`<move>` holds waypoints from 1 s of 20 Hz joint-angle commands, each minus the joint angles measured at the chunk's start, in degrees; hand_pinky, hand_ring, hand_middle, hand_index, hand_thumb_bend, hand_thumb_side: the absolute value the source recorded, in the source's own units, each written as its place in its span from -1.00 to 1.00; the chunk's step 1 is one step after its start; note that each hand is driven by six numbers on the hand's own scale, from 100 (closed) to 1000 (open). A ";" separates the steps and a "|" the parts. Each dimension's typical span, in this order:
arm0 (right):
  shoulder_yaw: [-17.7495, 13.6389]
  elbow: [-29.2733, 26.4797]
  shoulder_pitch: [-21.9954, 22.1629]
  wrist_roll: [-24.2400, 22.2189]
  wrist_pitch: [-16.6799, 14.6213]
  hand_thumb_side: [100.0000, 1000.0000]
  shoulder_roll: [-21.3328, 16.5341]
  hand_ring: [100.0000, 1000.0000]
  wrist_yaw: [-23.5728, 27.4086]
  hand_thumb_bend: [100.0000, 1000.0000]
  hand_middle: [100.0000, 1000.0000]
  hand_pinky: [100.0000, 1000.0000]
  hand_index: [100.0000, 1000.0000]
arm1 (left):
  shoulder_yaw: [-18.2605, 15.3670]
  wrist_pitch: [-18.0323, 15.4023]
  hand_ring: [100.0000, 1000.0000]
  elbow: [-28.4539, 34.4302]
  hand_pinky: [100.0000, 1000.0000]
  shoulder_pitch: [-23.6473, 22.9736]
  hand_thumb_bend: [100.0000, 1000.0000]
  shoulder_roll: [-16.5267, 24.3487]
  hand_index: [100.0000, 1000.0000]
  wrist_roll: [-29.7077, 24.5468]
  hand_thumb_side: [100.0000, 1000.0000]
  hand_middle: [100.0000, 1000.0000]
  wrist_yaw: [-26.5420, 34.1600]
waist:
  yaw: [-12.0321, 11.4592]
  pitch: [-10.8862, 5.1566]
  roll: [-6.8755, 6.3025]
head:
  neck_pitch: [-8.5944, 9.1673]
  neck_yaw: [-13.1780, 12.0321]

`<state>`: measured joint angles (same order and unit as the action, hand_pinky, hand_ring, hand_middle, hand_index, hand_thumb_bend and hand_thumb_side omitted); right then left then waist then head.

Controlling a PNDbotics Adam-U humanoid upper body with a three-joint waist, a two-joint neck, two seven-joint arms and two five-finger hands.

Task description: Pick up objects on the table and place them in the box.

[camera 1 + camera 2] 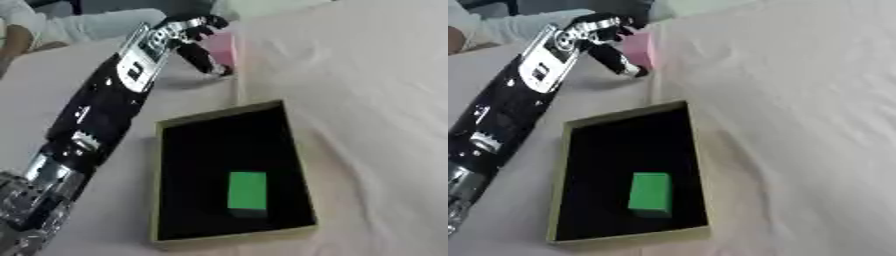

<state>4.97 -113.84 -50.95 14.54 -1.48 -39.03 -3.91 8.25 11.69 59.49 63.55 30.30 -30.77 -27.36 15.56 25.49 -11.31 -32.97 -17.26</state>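
Note:
A pink block [222, 48] stands on the white cloth at the far side of the table. My left hand [194, 34] has reached out to it, fingers curled around its left side, thumb pointing down in front of it. The block is not lifted off the cloth. Closer to me lies an open box [164, 150] with tan walls and a black inside. A green block [248, 190] lies in the box near its front end. My right hand shows in neither view.
Wrinkled white cloth [367, 100] covers the table, with wide bare stretches to the right of the box. A person's pale sleeve [96, 25] lies along the far edge at upper left.

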 commanded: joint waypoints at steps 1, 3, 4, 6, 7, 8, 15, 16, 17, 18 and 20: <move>-0.21 -0.75 -1.42 -0.17 0.75 -0.11 -0.10 0.25 -0.35 -1.00 0.14 0.50 0.58 | -0.78 -0.95 0.94 0.16 1.00 1.30 -0.10 2.03 0.91 0.15 -0.96 0.88 -1.35 | 0.13 -1.12 0.38 | 0.76 -0.50; -0.15 -0.75 -1.63 -0.24 1.13 -0.10 0.29 0.25 -0.63 -1.00 0.14 0.50 0.58 | -0.80 -1.20 0.92 -0.09 1.00 1.37 -0.12 1.97 0.90 0.14 -0.95 0.84 -2.09 | 0.27 -1.01 0.29 | 0.90 -0.65; -0.10 -0.75 -1.74 -0.29 1.31 -0.09 0.46 0.25 -0.75 -1.00 0.14 0.50 0.58 | -0.85 -1.28 0.90 -0.27 1.00 1.42 -0.15 1.91 0.89 0.13 -0.95 0.82 -2.31 | 0.35 -0.95 0.26 | 1.02 -0.75; 0.00 -0.75 -1.84 -0.40 1.58 -0.09 0.63 0.25 -0.96 -1.00 0.14 0.50 0.58 | -1.00 -1.31 0.81 -0.66 1.00 1.44 -0.21 1.86 0.85 0.33 -0.95 0.69 -2.55 | 0.53 -0.85 0.21 | 1.20 -0.93; -0.01 -0.75 -1.83 -0.39 1.63 -0.08 0.68 0.25 -1.02 -1.00 0.13 0.50 0.58 | -1.06 -1.21 0.69 -0.90 0.96 1.42 -0.26 1.89 0.80 0.52 -0.95 0.56 -2.73 | 0.58 -0.82 0.18 | 1.22 -1.01; -0.03 -0.75 -1.81 -0.36 1.67 -0.08 0.73 0.25 -1.04 -1.00 0.13 0.50 0.58 | -1.11 -1.03 0.61 -1.17 0.89 1.41 -0.30 1.92 0.75 0.77 -0.95 0.49 -3.02 | 0.63 -0.79 0.16 | 1.23 -1.04; -0.12 -0.75 -1.59 -0.29 1.90 -0.06 0.97 0.25 -1.06 -1.00 0.12 0.50 0.59 | -1.30 -0.48 0.07 -2.18 0.55 1.36 -0.67 2.09 0.42 3.16 -0.92 -0.06 -6.52 | 0.74 -0.65 0.24 | 1.13 -1.30; -0.13 -0.75 -1.55 -0.27 1.93 -0.06 0.95 0.25 -1.06 -1.00 0.12 0.50 0.59 | -1.30 -0.45 0.06 -2.18 0.54 1.35 -0.69 2.08 0.41 3.62 -0.92 -0.06 -6.89 | 0.72 -0.64 0.28 | 1.11 -1.31; -0.13 -0.75 -1.48 -0.28 1.98 -0.06 0.93 0.25 -1.08 -1.00 0.12 0.49 0.59 | -1.41 -0.34 -0.01 -2.12 0.48 1.36 -0.85 2.07 0.36 4.17 -0.92 -0.12 -7.01 | 0.70 -0.64 0.32 | 1.03 -1.32; -0.13 -0.75 -1.42 -0.29 2.04 -0.06 0.91 0.24 -1.12 -1.00 0.12 0.49 0.59 | -1.48 -0.20 -0.02 -2.04 0.48 1.34 -0.89 2.07 0.36 4.72 -0.92 -0.12 -6.89 | 0.66 -0.66 0.36 | 0.93 -1.31; -0.18 -0.75 -1.18 -0.30 2.17 -0.05 0.86 0.24 -1.22 -1.00 0.12 0.49 0.59 | -1.34 -0.11 -0.02 -1.64 0.47 1.32 -1.00 2.14 0.36 5.18 -0.88 -0.12 -6.14 | 0.51 -0.76 0.43 | 0.72 -1.29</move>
<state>5.30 -113.84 -51.51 14.19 0.51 -37.51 -4.82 7.50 11.48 57.26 64.05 30.32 -26.24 -33.62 16.15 26.07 -11.60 -32.19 -18.34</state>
